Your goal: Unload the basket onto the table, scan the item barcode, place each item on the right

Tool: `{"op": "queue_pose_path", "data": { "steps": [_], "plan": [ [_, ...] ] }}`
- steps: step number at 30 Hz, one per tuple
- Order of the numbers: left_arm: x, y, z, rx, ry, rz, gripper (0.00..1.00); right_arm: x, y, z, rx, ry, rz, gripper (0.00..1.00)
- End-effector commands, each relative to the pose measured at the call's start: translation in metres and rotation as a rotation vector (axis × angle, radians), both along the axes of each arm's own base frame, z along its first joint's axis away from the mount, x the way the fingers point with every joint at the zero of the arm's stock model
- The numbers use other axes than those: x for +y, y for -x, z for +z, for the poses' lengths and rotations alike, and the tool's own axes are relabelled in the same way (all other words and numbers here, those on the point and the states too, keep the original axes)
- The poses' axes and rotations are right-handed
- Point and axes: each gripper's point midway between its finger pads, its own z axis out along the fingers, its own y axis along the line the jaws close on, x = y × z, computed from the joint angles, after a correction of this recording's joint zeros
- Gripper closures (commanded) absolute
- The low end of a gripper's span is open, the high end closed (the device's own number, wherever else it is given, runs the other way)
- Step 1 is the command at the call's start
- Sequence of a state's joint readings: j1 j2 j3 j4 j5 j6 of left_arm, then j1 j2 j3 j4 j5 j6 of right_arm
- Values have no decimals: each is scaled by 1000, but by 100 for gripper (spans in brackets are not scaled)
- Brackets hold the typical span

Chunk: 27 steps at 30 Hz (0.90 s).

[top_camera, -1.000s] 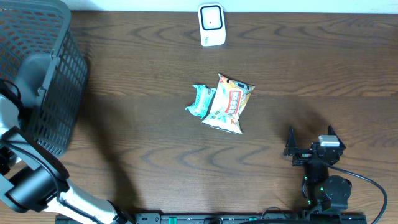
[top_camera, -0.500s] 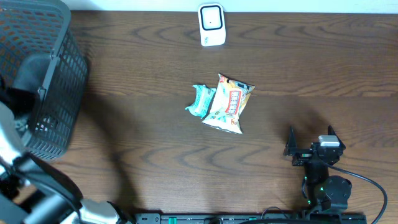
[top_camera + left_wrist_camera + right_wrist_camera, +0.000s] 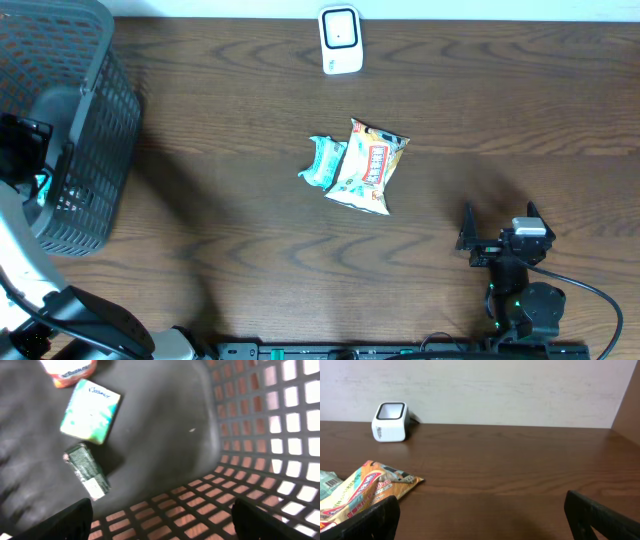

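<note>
Left gripper point(image 3: 165, 527): jaws spread wide, nothing held, hanging inside basket point(image 3: 95, 110), far left of scanner point(image 3: 340, 40), at left edge of table point(image 3: 520, 90). Right gripper point(image 3: 480, 520): likewise released and empty, low over table, well toward robot and right of scanner, close to near edge.

Items for scanning: snack bag point(image 3: 368, 168) flat on table, toward robot from scanner, slightly right, well apart from it. Teal packet point(image 3: 322, 162) touching bag's left side. Bare wood all round the pair; wide lane between bag and scanner; more free table right of scanner out to the edge. Lattice basket walls close round left gripper.

Labels: red-lettered panel on orange-and-white bag front, too small to read. Barcode position: on teal packet, seen from right wrist.

Left wrist: basket floor with teal-and-white box point(image 3: 90, 410), cursive word on top, unreadable. Dark green wrapped bar point(image 3: 89, 471) just beside box. Red-and-white round container point(image 3: 67, 367) cut by frame top, lettering blurred. Box partly visible from overhead.

Right wrist only: scanner seen side-on with dark window on top, pale wall point(image 3: 520, 390) behind table's far edge.
</note>
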<state>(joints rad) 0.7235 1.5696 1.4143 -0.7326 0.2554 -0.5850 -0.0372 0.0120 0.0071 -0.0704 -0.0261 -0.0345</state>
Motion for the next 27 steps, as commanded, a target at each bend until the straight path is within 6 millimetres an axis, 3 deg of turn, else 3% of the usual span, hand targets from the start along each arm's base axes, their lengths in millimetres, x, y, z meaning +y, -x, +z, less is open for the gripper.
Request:
{"op": "queue_pose_path", "data": {
  "steps": [1,15,23,27],
  "plan": [
    [4,6,-25,77,15,17,11,-3,0,-1,1,8,-12,1],
    [2,25,-138,383,199,37,10,-3,0,-1,1,8,-12,1],
    [12,31,-162,452,178,57,11,-3,0,-1,1,8,-12,1],
    [12,30,-161,450,175,57,28,-3,0,-1,1,8,-12,1]
  ]
}}
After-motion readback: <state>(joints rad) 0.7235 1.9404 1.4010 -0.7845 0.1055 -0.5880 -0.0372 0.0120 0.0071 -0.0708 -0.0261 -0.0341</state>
